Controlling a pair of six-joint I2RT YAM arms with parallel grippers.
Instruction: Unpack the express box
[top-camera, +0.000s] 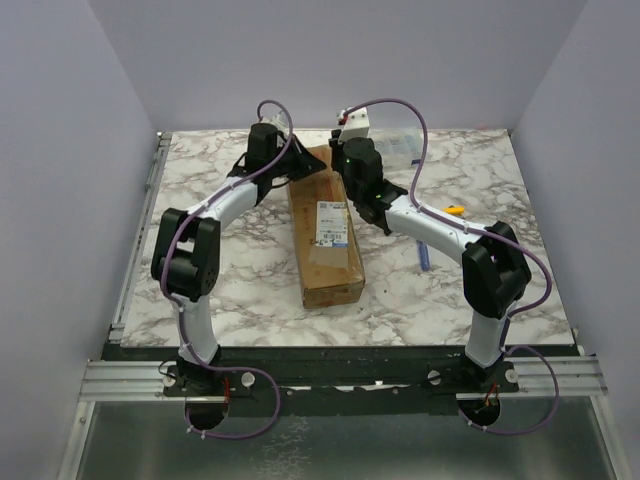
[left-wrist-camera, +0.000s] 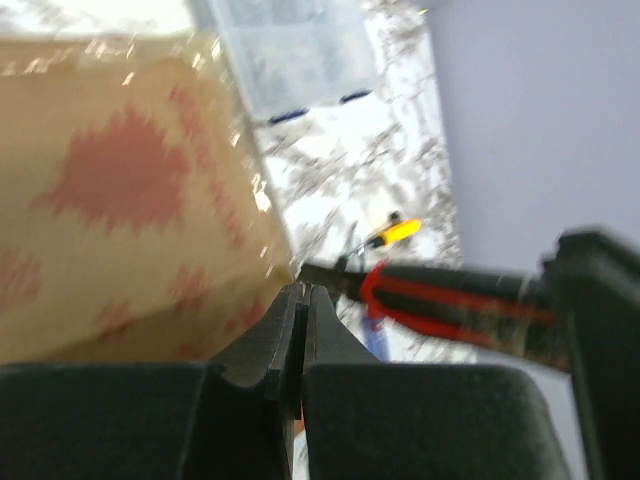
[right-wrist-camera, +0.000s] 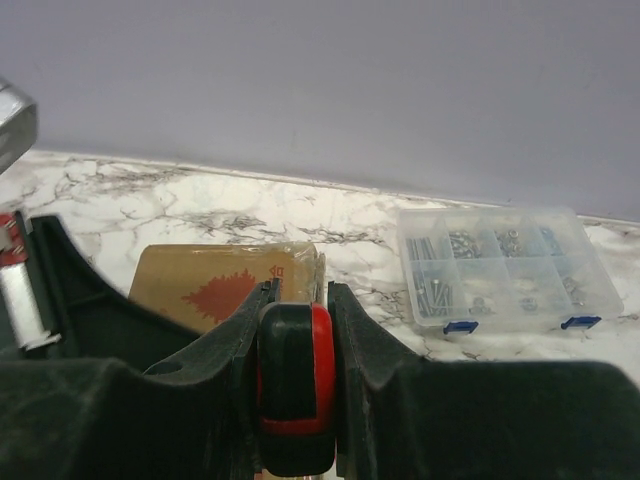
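Observation:
The express box (top-camera: 325, 240) is a long brown carton with a white label, lying lengthwise in the middle of the marble table (top-camera: 230, 290). Both grippers are at its far end. My left gripper (top-camera: 305, 165) is shut and empty, its tips (left-wrist-camera: 303, 292) in the air above the box. My right gripper (top-camera: 346, 160) is shut on a red and black tool handle (right-wrist-camera: 295, 380). In the left wrist view the tool (left-wrist-camera: 450, 305) reaches in from the right, its tip by my left gripper's tips. The box end (right-wrist-camera: 210, 285) shows beyond the right jaws.
A clear plastic organiser case (right-wrist-camera: 505, 265) with small screws stands at the back right, also in the top view (top-camera: 402, 148). A small yellow object (top-camera: 455, 210) and a blue pen-like object (top-camera: 423, 255) lie right of the box. Walls enclose the table.

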